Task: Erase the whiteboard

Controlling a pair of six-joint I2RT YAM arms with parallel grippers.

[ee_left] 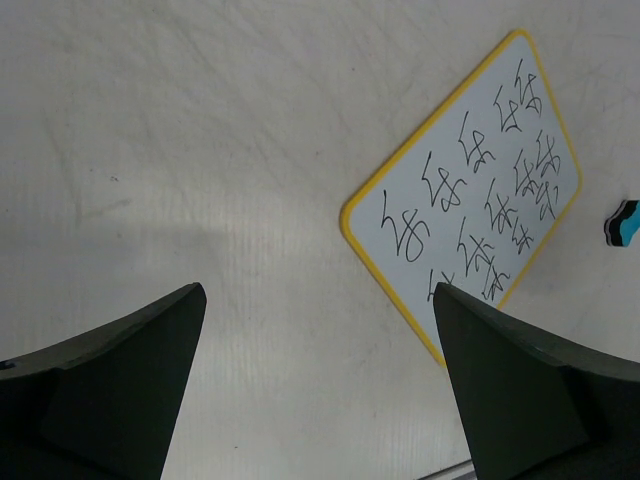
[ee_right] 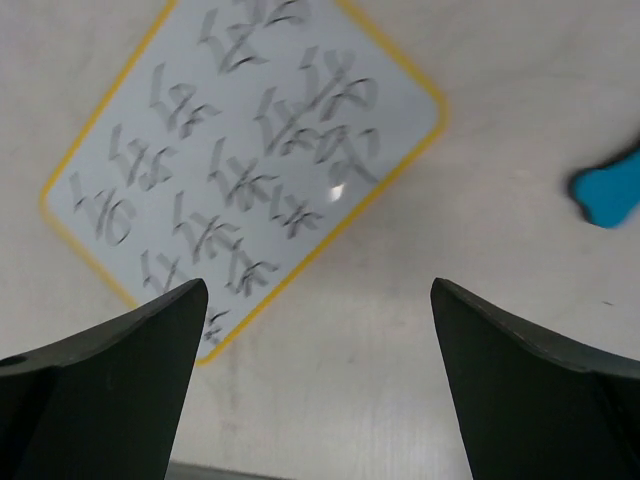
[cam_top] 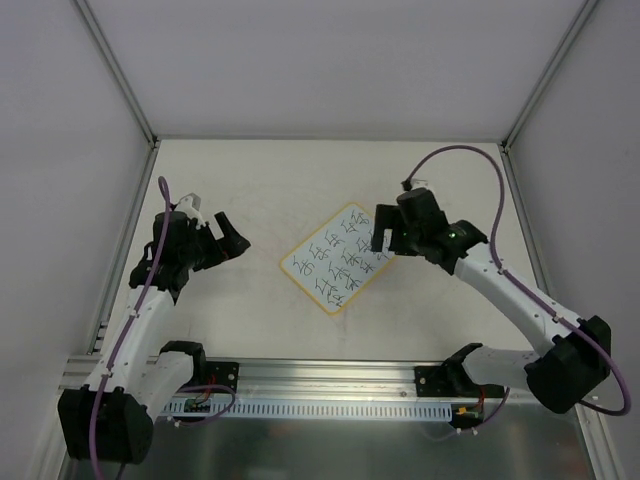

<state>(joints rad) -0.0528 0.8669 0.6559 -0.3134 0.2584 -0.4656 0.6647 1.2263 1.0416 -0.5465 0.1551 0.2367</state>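
Small flat white rectangular whiteboard (cam_top: 338, 260) with yellow border and dark scribbles, lying diamond-wise mid-way on off-white tabletop (cam_top: 260, 180), left gripper (cam_top: 228, 238) wide apart and empty to its left, right gripper (cam_top: 383, 240) wide apart and empty over its right corner, small blue eraser block (ee_right: 608, 190) nearby.

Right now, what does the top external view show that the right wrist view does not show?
Only the top view shows the left gripper, open, and the rail at the near edge. Only the right wrist view shows the blue eraser, lying apart from the whiteboard. Both show the whiteboard covered in scribbles and the right gripper, open.
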